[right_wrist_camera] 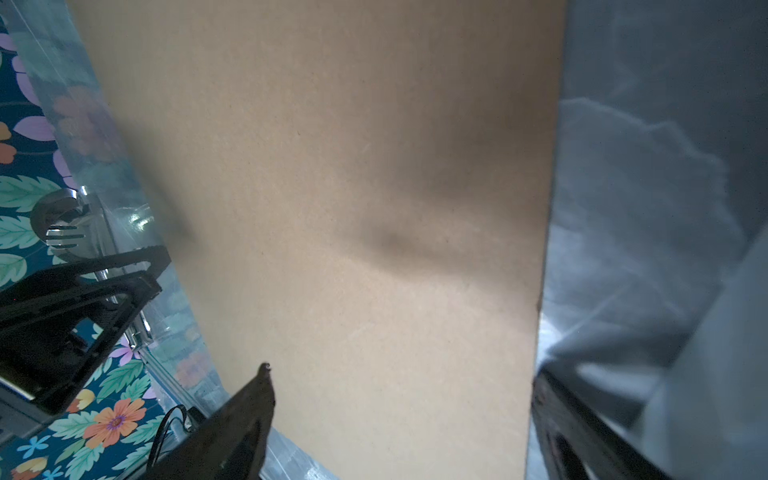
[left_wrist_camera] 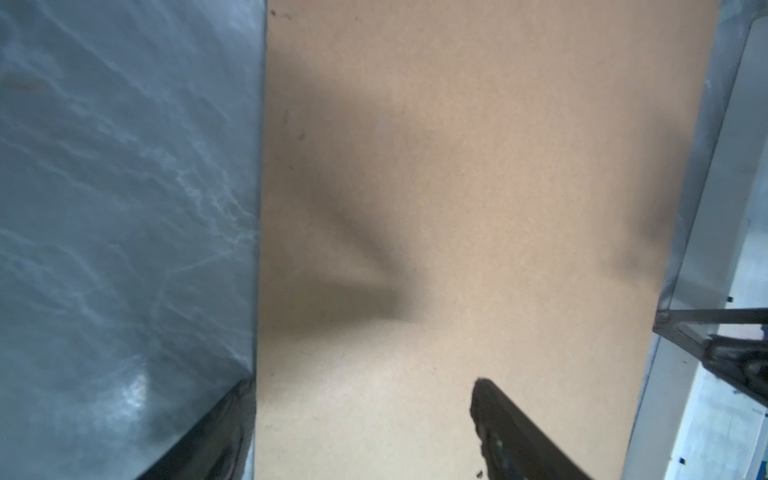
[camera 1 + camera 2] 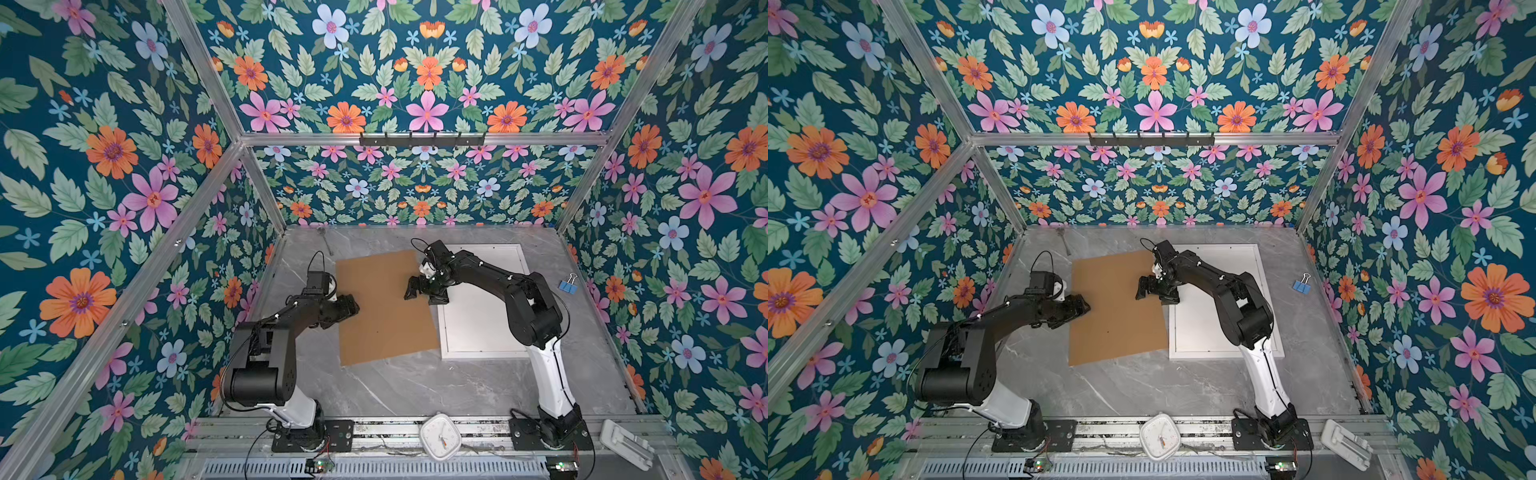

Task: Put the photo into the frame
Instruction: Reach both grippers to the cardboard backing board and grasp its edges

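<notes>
Gaping wide, left claw (image 3: 352, 306) and right claw (image 3: 424, 296) flank the brown board (image 3: 386, 324) (frame (image 3: 478, 355) beside it)

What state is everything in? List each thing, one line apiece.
brown board: lying flat, askew, beside the frame.
frame: lying flat, white inside; whether the photo is in it cannot be told.
left gripper: open, straddling the brown board's left edge, holding nothing.
right gripper: open, over the brown board's right edge, holding nothing.
binder clip: shut, lying right of the frame.
</notes>
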`<state>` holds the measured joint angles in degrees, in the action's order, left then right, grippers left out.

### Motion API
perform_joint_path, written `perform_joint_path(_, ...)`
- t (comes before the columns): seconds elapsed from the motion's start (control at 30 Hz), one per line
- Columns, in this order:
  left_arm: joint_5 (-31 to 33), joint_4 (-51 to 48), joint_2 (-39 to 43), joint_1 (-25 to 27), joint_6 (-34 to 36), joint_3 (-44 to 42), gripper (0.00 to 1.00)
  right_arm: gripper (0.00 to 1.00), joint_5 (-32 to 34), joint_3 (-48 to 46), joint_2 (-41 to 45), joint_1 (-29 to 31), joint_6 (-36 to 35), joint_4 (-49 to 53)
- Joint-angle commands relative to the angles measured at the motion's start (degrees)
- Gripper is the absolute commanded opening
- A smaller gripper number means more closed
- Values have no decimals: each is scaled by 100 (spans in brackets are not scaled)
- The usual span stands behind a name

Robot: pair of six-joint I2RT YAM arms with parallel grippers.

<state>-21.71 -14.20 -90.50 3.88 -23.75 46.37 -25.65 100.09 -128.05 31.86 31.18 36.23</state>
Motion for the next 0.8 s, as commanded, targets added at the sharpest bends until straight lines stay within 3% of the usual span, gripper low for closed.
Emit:
perform_joint_path(0.0, -567, -496, -13, 17, -129, 17, 84, 95, -149, -115, -34, -4, 141, 69)
perform_joint_path(0.77, -1228, -1027, 858, 16, -300, 272, 84, 92, -749, -775, 133, -363, 664, -734)
